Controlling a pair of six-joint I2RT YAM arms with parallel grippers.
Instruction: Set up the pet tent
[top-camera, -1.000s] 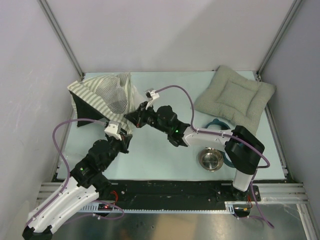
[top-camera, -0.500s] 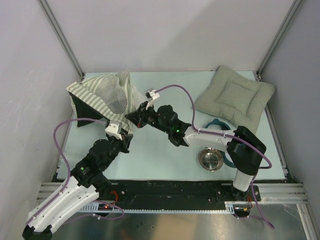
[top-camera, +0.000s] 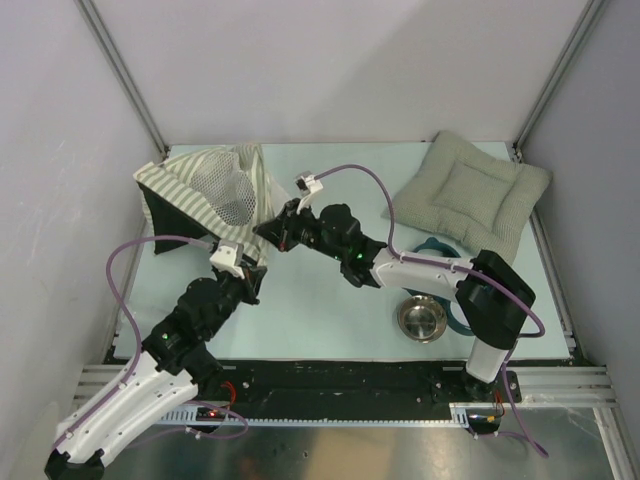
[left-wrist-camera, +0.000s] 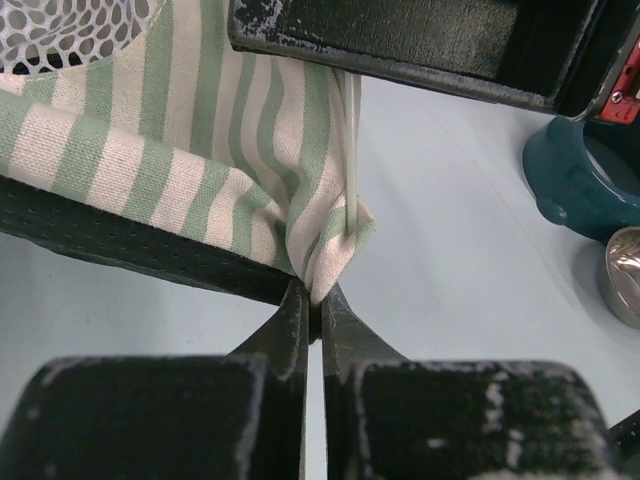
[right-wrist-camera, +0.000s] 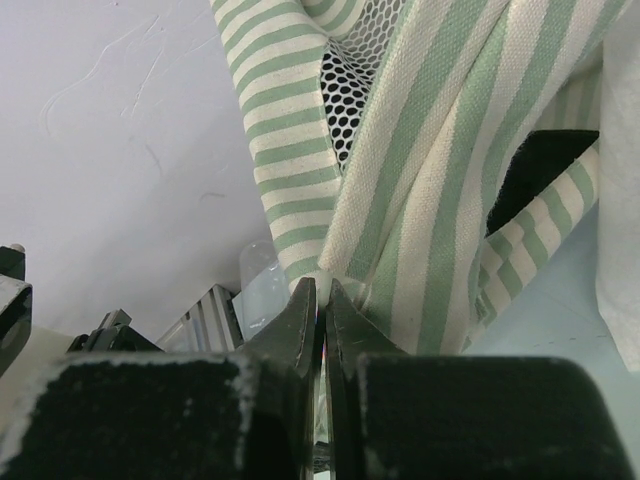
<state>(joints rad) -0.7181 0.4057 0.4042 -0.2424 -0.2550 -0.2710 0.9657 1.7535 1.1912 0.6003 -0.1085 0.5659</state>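
**Both grippers pinch the half-raised pet tent at the far left of the table**

The left gripper (left-wrist-camera: 312, 300) is closed on a lower corner of the striped pet tent (top-camera: 200, 195). The right gripper (right-wrist-camera: 322, 290) is clamped on a fold beside the mesh window (top-camera: 225, 190), perhaps over a pole tip, though that is hard to tell. The tent looks slumped and creased, so I judge it partly up, with spreading and squaring left to do. The cushion (top-camera: 470, 195), steel bowl (top-camera: 422, 318) and teal ring (left-wrist-camera: 575, 185) lie close together on the table (top-camera: 330, 300), right of the tent. The two arms crowd each other.
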